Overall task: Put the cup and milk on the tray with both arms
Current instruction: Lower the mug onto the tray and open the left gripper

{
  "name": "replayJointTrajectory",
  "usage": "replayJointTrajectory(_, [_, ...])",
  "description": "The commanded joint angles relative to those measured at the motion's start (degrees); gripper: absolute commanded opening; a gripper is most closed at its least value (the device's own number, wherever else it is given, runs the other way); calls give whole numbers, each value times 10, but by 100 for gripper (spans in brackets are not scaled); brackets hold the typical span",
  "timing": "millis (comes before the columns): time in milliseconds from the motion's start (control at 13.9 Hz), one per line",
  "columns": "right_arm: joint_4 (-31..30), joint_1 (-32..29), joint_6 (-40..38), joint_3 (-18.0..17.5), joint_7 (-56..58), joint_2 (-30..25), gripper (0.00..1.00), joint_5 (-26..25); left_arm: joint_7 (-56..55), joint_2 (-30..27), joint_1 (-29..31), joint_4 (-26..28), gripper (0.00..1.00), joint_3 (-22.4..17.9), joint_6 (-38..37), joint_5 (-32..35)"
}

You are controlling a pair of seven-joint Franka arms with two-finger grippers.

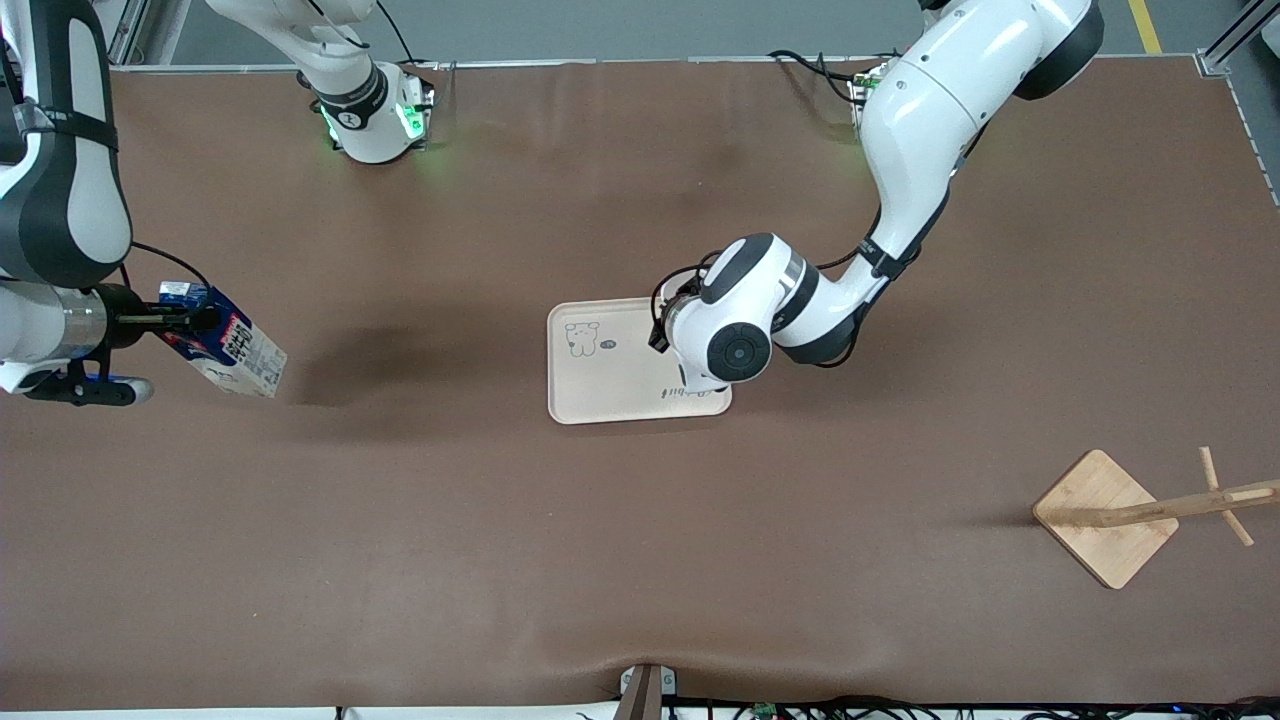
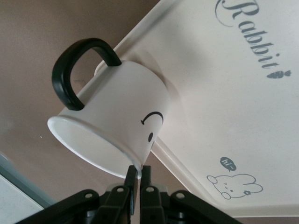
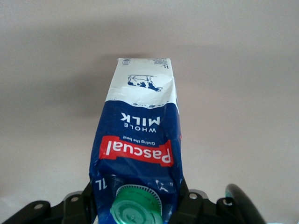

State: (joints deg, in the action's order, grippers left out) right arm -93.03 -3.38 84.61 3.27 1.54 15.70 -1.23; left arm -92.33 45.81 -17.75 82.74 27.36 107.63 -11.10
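Observation:
My left gripper [image 2: 138, 175] is shut on the rim of the cup [image 2: 121, 112], a white mug with a black smiley and a black handle. It holds the cup tilted, with its base at the edge of the beige tray [image 2: 224, 93]; I cannot tell if they touch. In the front view the left wrist [image 1: 735, 325] hangs over the tray [image 1: 600, 385], at its end toward the left arm, and hides the cup. My right gripper [image 1: 190, 320] is shut on the top of the blue milk carton [image 1: 230, 348], held tilted above the table at the right arm's end. The carton [image 3: 140, 130] shows its green cap between the fingers.
A wooden stand with a square base [image 1: 1105, 515] is toward the left arm's end, nearer the front camera than the tray. Brown table surface [image 1: 450, 520] lies between the milk and the tray.

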Motion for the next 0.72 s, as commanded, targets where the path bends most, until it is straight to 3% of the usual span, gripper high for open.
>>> replayJointTrajectory(0, [30,6,-19,-2,-3,14,5,-8,-7,9,-7,-23,82,-5,-16,8])
replayJointTrajectory(72, [35,8,-19,-2,-4,14,5,-7,-7,5,-6,-25,100,-4,-23,9])
replayJointTrajectory(288, [46,17,-21,-3,-5,15,5,-1,-10,-2,-7,-66,100,3,-87,9])
replayJointTrajectory(504, [57,65,-20,-4,-47,15,5,2,-10,-39,-2,-68,100,4,-131,9])
replayJointTrajectory(647, [62,97,-20,-4,-74,23,5,44,-5,-76,9,-69,100,-3,-148,12])
